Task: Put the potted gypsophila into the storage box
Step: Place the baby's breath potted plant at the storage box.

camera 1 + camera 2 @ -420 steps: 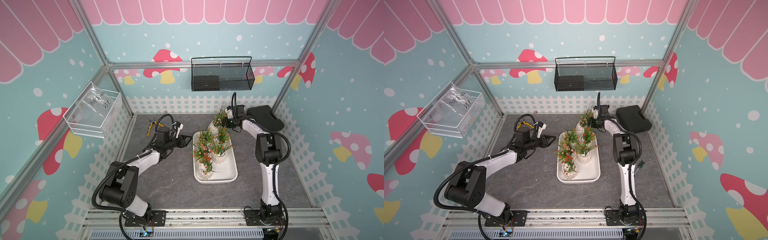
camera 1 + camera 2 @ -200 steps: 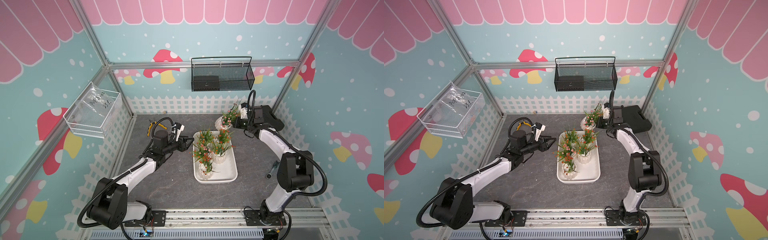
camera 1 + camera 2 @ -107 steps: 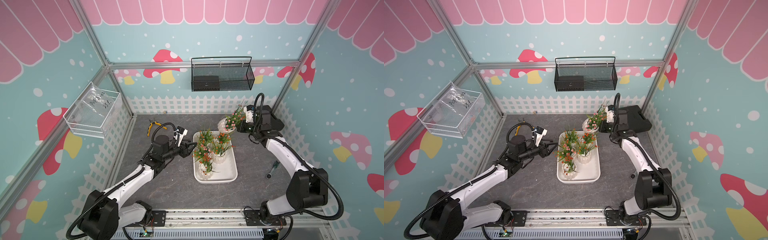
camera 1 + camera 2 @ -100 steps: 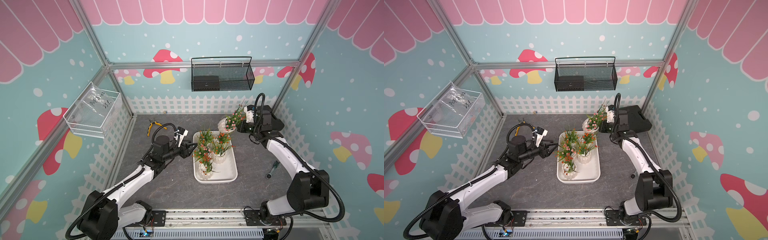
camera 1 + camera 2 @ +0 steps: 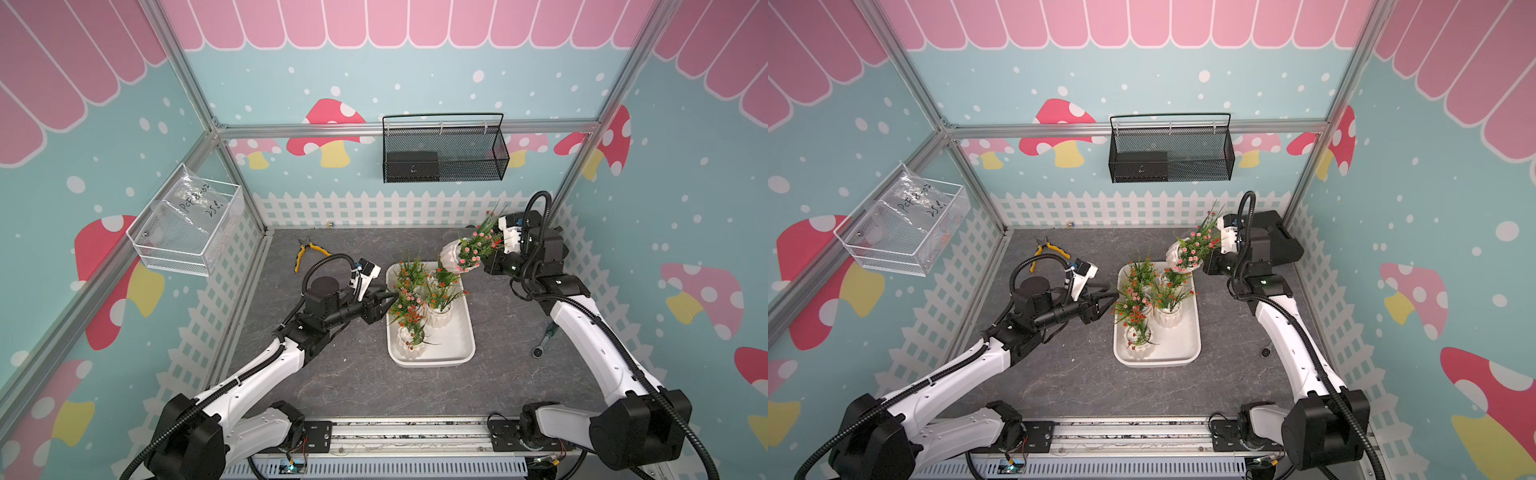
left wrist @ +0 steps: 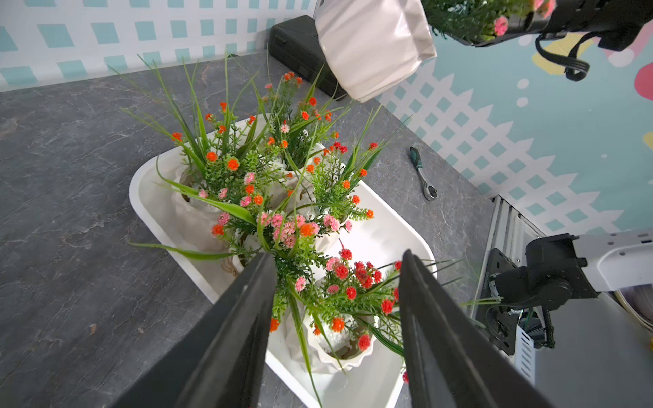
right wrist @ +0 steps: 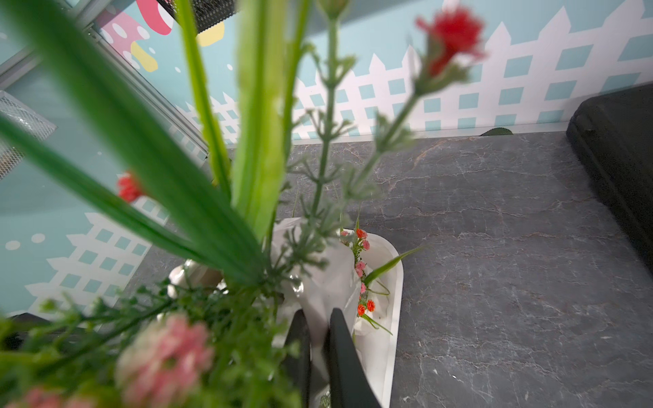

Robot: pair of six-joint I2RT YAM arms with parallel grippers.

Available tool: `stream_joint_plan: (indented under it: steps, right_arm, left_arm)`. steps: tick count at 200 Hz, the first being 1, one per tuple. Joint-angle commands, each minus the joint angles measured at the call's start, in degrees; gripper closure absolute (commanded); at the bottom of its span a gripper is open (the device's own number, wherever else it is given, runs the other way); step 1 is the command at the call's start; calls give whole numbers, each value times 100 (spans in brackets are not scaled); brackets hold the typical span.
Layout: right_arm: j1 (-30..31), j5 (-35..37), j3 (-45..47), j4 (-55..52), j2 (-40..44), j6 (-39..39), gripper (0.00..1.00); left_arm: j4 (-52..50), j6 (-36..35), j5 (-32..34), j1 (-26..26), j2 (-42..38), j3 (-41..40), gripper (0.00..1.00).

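Note:
Several potted gypsophila (image 5: 439, 316) (image 5: 1168, 318) stand in the storage box (image 5: 432, 360) (image 5: 1158, 361), a shallow white tray mid-table. One more potted gypsophila (image 5: 451, 254) (image 5: 1177, 251) (image 6: 374, 46) hangs tilted above the tray's far end. My right gripper (image 5: 473, 266) (image 5: 1205, 262) (image 7: 318, 312) is shut on its white rim (image 7: 328, 275). Its sprigs fill most of the right wrist view. My left gripper (image 5: 392, 296) (image 5: 1115, 296) (image 6: 337, 254) is open at the tray's left edge, with its fingers above the flower sprigs, gripping nothing.
Yellow pliers (image 5: 307, 253) lie at the back left of the table, and a ratchet wrench (image 5: 546, 338) lies right of the tray. A black hard case (image 5: 1275, 237) sits in the back right corner behind my right wrist. A black mesh basket (image 5: 442, 153) and a clear bin (image 5: 187, 226) hang on the walls.
My right arm has lifted the pot off the table behind the tray, now tilted, and its elbow has swung out to the right. My left gripper has moved up at the tray's edge.

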State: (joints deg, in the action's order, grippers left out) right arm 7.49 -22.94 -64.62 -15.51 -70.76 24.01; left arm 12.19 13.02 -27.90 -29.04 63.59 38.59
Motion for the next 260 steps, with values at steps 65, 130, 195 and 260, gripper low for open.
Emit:
stream_joint_plan:
  steps: [65, 130, 195, 260]
  right_arm:
    - [-17, -11, -185, -1105, 915, -659, 99]
    - [-17, 150, -227, -2078, 1330, -1034, 99]
    - [-10, -869, 30, -2515, 1487, -1377, 100]
    - [18, -333, 446, -2673, 1606, -1498, 100]
  left_arm:
    - [-197, -418, 92, -440, -242, -88, 43]
    - [-321, -667, 126, -669, -280, -113, 43]
    - [-304, -1174, -427, -780, -347, -150, 43]
    - [-386, -1556, -515, -837, -477, -378, 43]
